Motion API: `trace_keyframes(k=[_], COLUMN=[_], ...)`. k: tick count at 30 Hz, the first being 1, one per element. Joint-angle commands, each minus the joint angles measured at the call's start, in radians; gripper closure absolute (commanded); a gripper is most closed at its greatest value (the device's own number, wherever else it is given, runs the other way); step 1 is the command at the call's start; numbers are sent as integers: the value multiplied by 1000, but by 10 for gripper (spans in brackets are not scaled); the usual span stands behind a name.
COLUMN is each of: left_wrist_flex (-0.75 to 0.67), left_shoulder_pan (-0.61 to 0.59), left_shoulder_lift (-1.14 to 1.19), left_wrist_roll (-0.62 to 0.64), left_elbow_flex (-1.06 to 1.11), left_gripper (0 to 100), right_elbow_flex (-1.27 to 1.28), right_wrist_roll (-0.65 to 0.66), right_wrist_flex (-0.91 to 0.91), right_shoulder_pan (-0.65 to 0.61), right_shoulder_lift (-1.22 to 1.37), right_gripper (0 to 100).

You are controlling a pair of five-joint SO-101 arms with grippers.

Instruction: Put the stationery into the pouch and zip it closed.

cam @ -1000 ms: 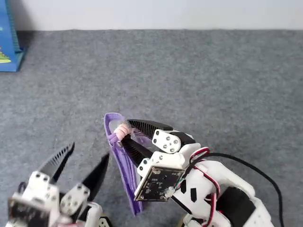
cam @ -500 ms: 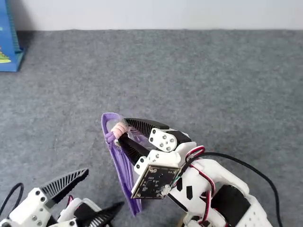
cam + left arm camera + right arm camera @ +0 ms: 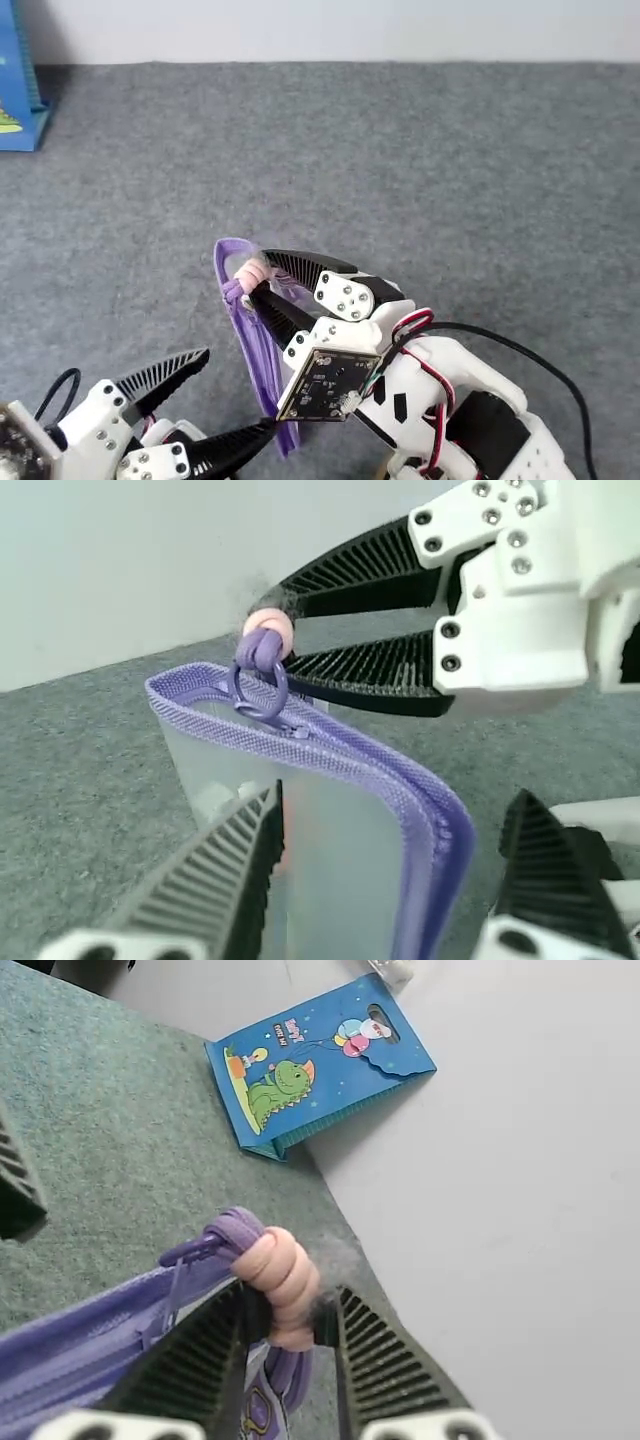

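Pouch (image 3: 252, 345) upright on grey carpet (image 3: 450, 160) — white wall (image 3: 350, 30) behind

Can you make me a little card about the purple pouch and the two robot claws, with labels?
pouch: purple, clear sides, standing on edge on the grey mat
zip: looks shut along the part in view
pink pull: pinched by the right gripper
left gripper: open, one finger on each side of the pouch
blue dinosaur box: by the wall
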Motion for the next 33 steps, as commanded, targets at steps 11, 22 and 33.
trace_keyframes(k=[11,22,33], left_wrist_flex=[-98,-44,-38], left_shoulder_pan=[3,-103,-241], left_shoulder_lift=[183,184,184], left_wrist_roll=[69,-21,-123], left_elbow_flex=[64,35,39], left_gripper=[667,725,829], right_elbow_flex=[-11,-23,-25], right_wrist_roll=[-11,-9,-11], right_wrist_flex=[-25,-24,-16], right_shoulder_pan=[-2,61,79], right_shoulder_lift=[-4,-15,-15], right_gripper=[991,991,991])
